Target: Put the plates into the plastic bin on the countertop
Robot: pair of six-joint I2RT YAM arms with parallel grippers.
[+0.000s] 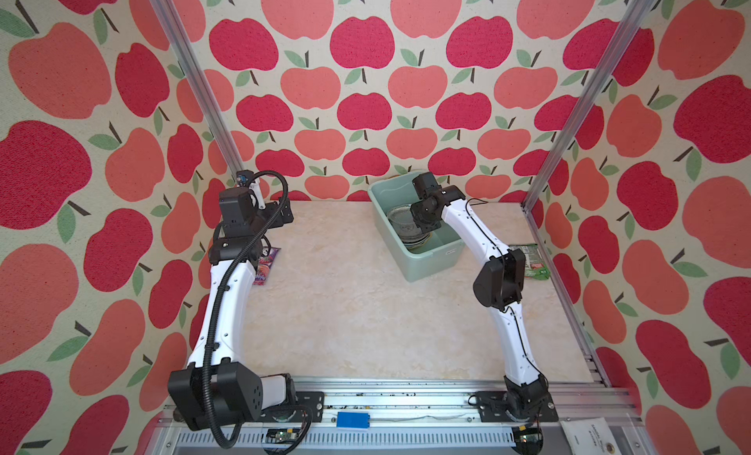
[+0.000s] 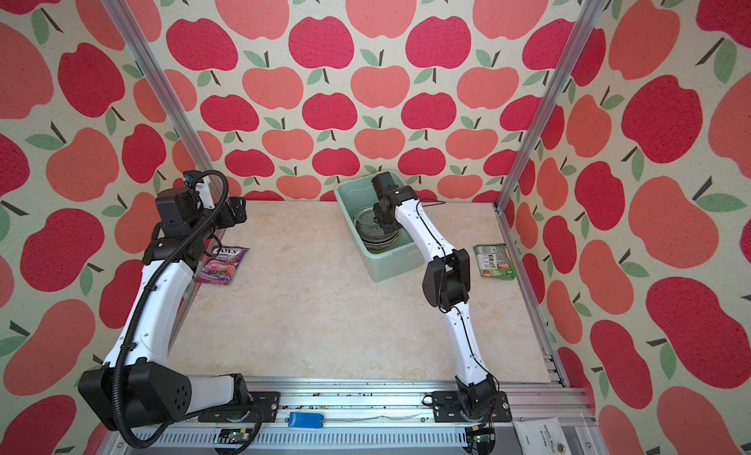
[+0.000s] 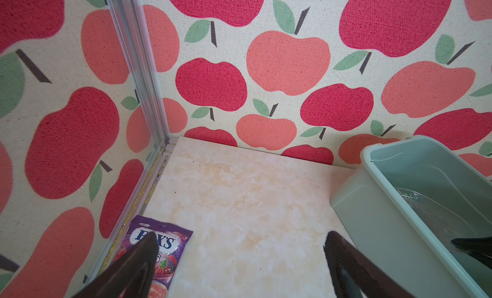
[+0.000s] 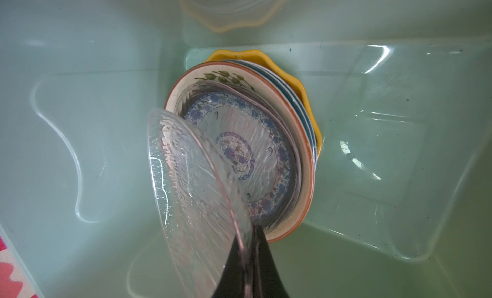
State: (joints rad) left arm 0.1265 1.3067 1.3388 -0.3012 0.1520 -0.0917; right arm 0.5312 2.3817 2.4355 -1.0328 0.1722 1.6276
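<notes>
Countertop [image 1: 345, 310] in cream marble, apple-print walls [image 1: 365, 87]

A purple candy packet [image 2: 221, 266] with the word FOX'S lies flat near the left wall. A green snack packet [image 2: 493, 261] lies flat near the right wall, close beside it. The walls [image 1: 365, 107] carry cloth printed with red and salmon apples and green leaves. Two aluminium posts [image 2: 162, 91] rise at the far corners. A small blue block [image 2: 305, 419] sits on the front rail [image 2: 365, 400].
</notes>
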